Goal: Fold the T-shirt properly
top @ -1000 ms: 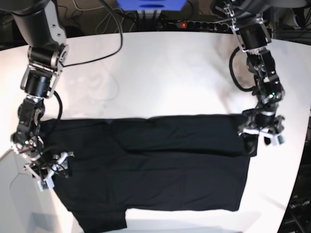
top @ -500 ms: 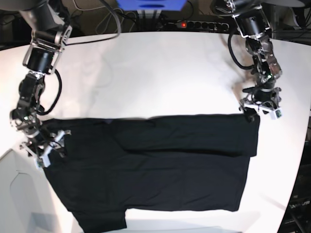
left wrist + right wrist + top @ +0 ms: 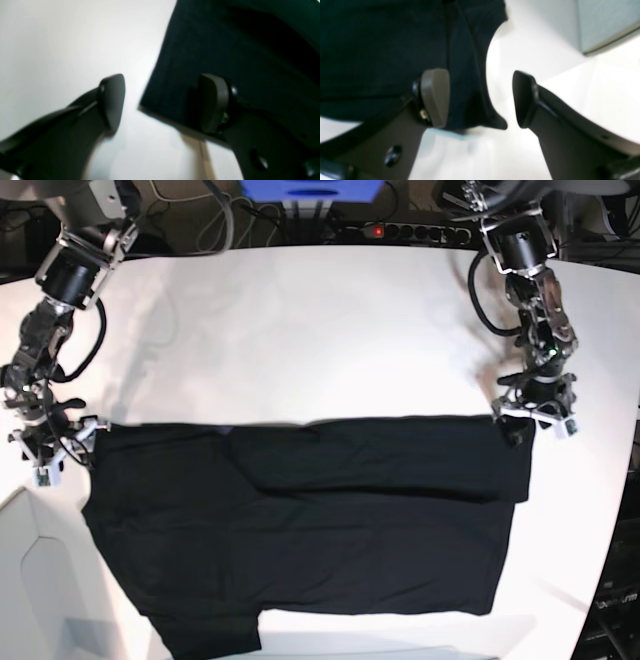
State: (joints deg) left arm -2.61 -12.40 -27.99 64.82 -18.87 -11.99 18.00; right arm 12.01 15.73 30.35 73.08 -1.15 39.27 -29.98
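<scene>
White and evenly lit, the surface (image 3: 330,330) fills most of my base view, with a dark strip of cables and a power strip (image 3: 400,230) along the top edge behind it. On it I see the T-shirt (image 3: 310,520) spread flat across the lower half of the frame, black side up with no print showing, its upper part doubled over into a band that runs from left of the middle to the right edge of the cloth. One sleeve juts toward the bottom left of the frame.

My left pincer (image 3: 535,412) hangs at the upper right corner of the shirt, right of centre in the base view. Through its wrist camera I see its jaws spread apart with nothing between them: one finger (image 3: 111,100) stands over bare white surface, the other finger (image 3: 213,102) over the dark cloth, and the shirt's corner lies in the gap below.

My right pincer (image 3: 48,452) sits at the upper left corner of the shirt, near the left edge of the base frame. Its wrist view shows the jaws wide and released as well, one pad (image 3: 436,96) above the fabric, the other (image 3: 523,100) above the surface, with a curved hem of the shirt running between them. Whether either pincer touches the cloth I cannot tell; both wrist pictures are blurred.
</scene>
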